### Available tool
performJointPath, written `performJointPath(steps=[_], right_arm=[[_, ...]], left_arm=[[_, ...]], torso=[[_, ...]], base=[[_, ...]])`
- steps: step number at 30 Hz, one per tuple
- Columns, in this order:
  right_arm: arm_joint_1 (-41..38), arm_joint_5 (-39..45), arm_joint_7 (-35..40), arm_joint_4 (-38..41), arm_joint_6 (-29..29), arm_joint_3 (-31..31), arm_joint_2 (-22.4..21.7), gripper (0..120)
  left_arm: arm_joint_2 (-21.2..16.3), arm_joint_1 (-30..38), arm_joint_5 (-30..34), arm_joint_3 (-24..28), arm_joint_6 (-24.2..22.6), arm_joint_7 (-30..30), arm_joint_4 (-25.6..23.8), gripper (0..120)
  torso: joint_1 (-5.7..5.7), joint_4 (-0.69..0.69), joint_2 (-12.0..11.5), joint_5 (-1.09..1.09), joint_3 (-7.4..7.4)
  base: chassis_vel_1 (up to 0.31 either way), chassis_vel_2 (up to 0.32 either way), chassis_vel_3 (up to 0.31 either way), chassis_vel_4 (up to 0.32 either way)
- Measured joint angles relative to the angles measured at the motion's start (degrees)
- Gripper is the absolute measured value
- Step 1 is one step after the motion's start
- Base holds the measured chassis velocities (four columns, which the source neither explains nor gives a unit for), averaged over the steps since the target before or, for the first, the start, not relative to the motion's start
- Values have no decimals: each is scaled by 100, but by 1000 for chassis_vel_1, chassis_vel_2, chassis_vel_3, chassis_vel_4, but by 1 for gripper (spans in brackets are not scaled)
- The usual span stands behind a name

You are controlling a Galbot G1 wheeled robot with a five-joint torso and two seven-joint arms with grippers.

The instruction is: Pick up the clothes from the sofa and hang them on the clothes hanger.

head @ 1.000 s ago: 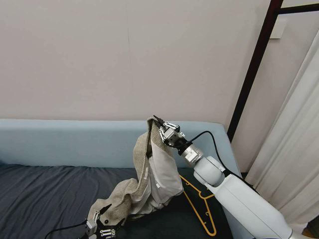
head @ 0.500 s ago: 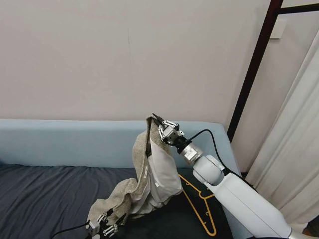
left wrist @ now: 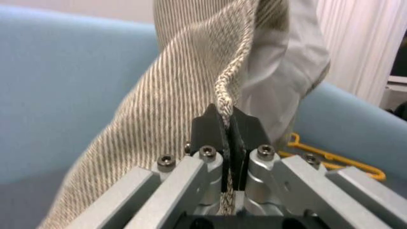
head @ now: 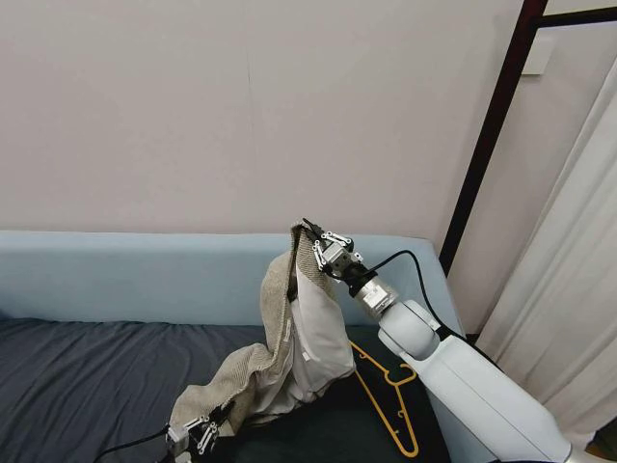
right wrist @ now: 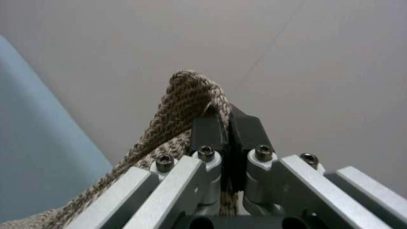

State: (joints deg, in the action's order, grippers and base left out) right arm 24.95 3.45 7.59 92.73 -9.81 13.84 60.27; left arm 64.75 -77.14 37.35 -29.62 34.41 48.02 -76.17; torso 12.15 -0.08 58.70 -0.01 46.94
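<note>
Fronting the robot is a light blue sofa (head: pixel 116 280) with a dark seat (head: pixel 77 386), set against a plain pale wall (head: pixel 241 116). A dark rack (head: pixel 487 135) post rises at the sofa's right end, with a white curtain (head: pixel 569 289) to the right of it. A yellow hanger (head: pixel 386 386) lies flat on the seat near the right end.

The garment (head: pixel 289 347), a beige ribbed knit with a white lining, is suspended above the seat between both arms and sags in a long fold from upper right to lower left. Its bulk hangs just beside the hanger.

The right arm (head: pixel 463 386) extends up and forward from the lower right. The right end effector (head: pixel 318 241) is raised level with the top of the sofa back, fingers pinched tight on the garment's top edge.

The left end effector (head: pixel 202 434) sits low over the seat, at the garment's lower end. In the left wrist view its pads are pressed together on a corded edge of the knit.
</note>
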Motion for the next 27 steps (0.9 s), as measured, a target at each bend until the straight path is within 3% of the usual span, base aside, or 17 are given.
performJointPath(steps=[2, 5, 6, 8, 9, 11, 14, 15, 20, 24, 27], right_arm=[[-21, 168, 282, 121, 407, -24, -89, 0], [-54, 337, 384, 201, 558, -29, -129, 0], [-160, 878, 549, 457, 892, -62, -244, 0], [-259, 1313, 577, 716, 1117, -94, -372, 0], [-259, 1313, 577, 716, 1117, -94, -372, 0], [-331, 1641, 559, 926, 1300, -135, -500, 0], [-620, 2591, 533, 1373, 1868, -210, -813, 0], [-620, 2591, 533, 1373, 1868, -210, -813, 0], [-1318, 3313, 823, 1521, 2410, -457, -896, 0], [-1431, 3287, 913, 1665, 2623, -782, -981, 0], [-1259, 3206, 998, 1899, 2863, -873, -1181, 0]], left_arm=[[-141, -189, 253, -158, 33, -235, -581, 0], [-228, -261, 369, -256, 27, -367, -861, 0], [-539, -462, 617, -620, -69, -761, -1645, 0], [-856, -592, 804, -987, -208, -1162, -2310, 0], [-856, -592, 804, -987, -208, -1162, -2310, 0], [-1163, -689, 948, -1331, -373, -1593, -2872, 0], [-1851, -836, 1346, -2077, -852, -2471, -3711, 0], [-1851, -836, 1346, -2077, -852, -2471, -3711, 0], [-2878, -820, 2079, -3183, -1652, -3660, -4104, 0], [-3185, -783, 2166, -3648, -2131, -4203, -4108, 0], [-3169, -1011, 1860, -3715, -2281, -4380, -4109, 0]], torso=[[0, 0, 0, -1, 0], [0, -1, 0, 0, 0], [0, -1, 0, 0, -1], [0, 1, 0, 0, 0], [0, 1, 0, 0, 0], [0, 0, 0, 1, -1], [-1, -3, 0, 2, -1], [-1, -3, 0, 2, -1], [0, 1, 0, -1, -1], [0, -1, 0, 3, -1], [-1, -1, 1, 2, -2]], base=[[0, 0, 0, 0], [0, 0, 0, 0], [0, 0, 0, 0], [0, 0, 0, 0], [0, 0, 0, 0], [0, 0, 0, 0], [0, 0, 0, 0], [0, 0, 0, 0], [0, 0, 0, 0], [0, 0, 0, 0], [0, 0, 0, 0]])
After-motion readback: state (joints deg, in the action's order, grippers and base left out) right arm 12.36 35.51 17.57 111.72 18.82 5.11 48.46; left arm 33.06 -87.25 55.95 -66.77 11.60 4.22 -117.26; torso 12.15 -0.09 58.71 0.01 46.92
